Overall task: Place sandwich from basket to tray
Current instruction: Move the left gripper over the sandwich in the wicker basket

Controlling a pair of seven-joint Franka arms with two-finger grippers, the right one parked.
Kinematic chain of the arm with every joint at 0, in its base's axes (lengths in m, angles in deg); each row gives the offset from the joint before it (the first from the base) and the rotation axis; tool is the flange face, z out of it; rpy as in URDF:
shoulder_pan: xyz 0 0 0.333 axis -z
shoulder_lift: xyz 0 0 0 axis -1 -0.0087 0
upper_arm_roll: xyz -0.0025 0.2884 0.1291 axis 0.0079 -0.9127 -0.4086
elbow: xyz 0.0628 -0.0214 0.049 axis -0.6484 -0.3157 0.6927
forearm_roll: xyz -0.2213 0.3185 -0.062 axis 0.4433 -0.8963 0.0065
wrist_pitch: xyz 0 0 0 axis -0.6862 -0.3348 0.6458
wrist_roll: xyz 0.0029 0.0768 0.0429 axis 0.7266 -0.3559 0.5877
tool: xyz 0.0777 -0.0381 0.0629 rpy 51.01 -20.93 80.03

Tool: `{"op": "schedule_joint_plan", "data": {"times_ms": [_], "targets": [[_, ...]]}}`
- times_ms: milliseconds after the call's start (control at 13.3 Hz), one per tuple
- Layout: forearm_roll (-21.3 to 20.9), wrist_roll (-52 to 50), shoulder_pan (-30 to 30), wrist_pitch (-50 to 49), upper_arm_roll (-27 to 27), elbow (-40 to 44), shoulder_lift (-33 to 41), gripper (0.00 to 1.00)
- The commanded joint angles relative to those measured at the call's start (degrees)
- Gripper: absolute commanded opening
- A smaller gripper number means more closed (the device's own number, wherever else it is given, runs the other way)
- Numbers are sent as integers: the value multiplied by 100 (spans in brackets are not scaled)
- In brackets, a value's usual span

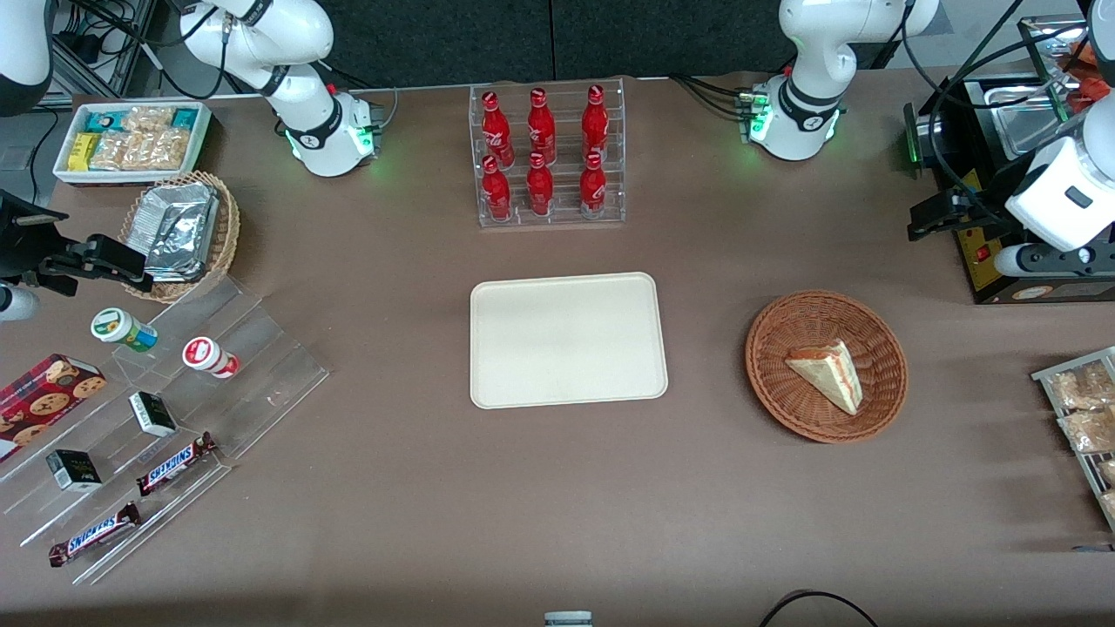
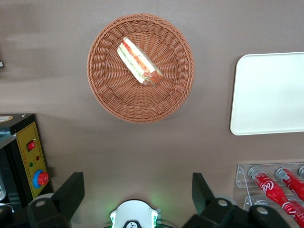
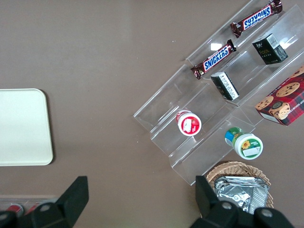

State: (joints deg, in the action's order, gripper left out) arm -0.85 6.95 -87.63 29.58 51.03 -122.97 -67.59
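Note:
The sandwich (image 1: pixel 827 373), a pale bread wedge with a red-orange filling stripe, lies in the round reddish-brown wicker basket (image 1: pixel 784 324). The cream-white tray (image 1: pixel 568 340) lies flat beside the basket, toward the parked arm's end, with nothing on it. My left gripper (image 1: pixel 925 222) hangs high at the working arm's end of the table, farther from the front camera than the basket. In the left wrist view the gripper (image 2: pixel 137 190) is open and holds nothing, well apart from the sandwich (image 2: pixel 138 61), the basket (image 2: pixel 105 92) and the tray (image 2: pixel 270 92).
A clear rack of red bottles (image 1: pixel 547 157) stands farther back than the tray. A black box with a yellow panel (image 1: pixel 1002 261) sits under the gripper. Snack packets (image 1: pixel 1084 409) lie at the working arm's edge. A tan foil basket (image 1: pixel 179 231) and an acrylic stand (image 1: pixel 165 418) sit at the parked arm's end.

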Motion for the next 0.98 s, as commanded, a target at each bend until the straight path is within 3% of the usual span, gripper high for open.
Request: {"op": "schedule_joint_plan", "data": {"times_ms": [0,452,602,903], "targets": [[-83,108,-64,-32,71,94,-49,100],[-347,30,-73,477,63,-55,-523,100],[-391,-145,-99,1308,-42,-763,-489,100],[-400,-1857,-55,3199,-87,-2074,-462,100]]}}
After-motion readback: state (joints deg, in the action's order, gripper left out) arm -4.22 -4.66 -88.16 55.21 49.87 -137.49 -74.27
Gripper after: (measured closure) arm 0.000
